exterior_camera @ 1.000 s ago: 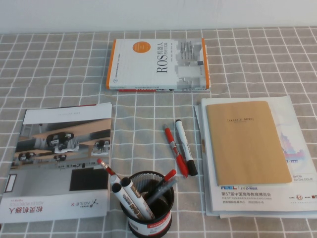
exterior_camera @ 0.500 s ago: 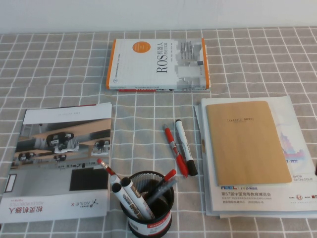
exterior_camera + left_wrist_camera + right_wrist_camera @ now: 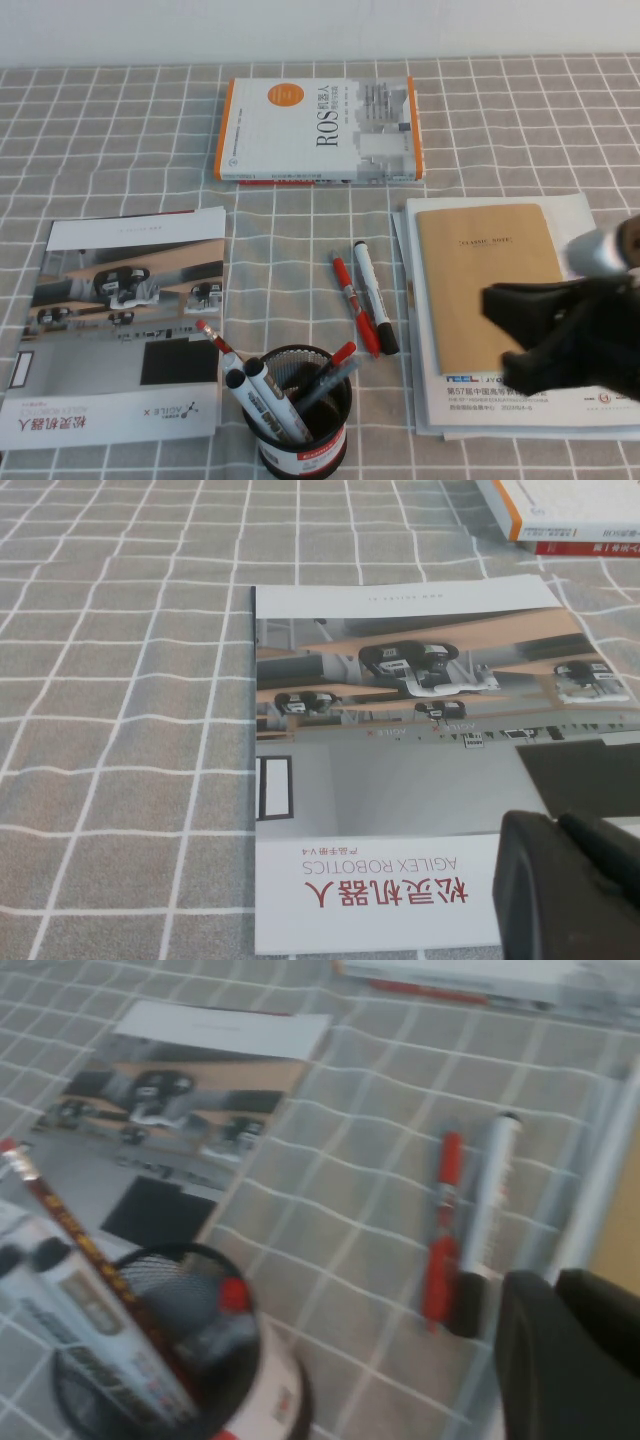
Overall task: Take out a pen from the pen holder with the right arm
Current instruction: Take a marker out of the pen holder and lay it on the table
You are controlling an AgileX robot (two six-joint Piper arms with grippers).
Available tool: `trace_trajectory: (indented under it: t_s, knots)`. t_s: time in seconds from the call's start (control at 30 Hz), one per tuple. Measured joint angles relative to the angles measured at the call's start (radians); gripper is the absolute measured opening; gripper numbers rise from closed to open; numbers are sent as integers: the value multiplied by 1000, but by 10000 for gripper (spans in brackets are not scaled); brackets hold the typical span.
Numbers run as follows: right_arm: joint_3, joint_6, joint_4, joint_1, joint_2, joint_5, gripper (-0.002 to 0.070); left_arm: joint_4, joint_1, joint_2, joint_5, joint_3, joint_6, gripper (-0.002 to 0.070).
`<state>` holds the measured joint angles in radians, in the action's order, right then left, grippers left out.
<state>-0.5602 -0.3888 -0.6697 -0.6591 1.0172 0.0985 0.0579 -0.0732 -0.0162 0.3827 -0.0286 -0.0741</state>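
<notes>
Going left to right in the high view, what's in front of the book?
Grey robot brochure, black mesh pen holder, red pen, white marker, tan notebook, black right gripper above it. Left gripper: only in its wrist view, over the brochure.

a desk [image 3: 110,140] fills nearly the whole high view, covered by a grey cloth [image 3: 520,130] printed with a white grid of squares. the cloth lies mostly flat, with soft wrinkles that bend the lines here and there. along the far edge rises a plain pale wall [image 3: 320,28]. the light is even and soft, with only faint shadows
</notes>
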Motion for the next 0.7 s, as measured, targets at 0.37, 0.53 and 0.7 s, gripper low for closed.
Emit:
trace_trajectory:
  t_s: [0.37, 0.53, 0.7]
  knots:
    - [101, 154, 201, -331, 100, -526, 76, 0, 0, 0, 0, 0, 0, -3]
    - [155, 160, 214, -388, 106, -603, 244, 0, 0, 0, 0, 0, 0, -3]
    - [170, 200, 243, -395, 147, -632, 428, 0, 0, 0, 0, 0, 0, -3]
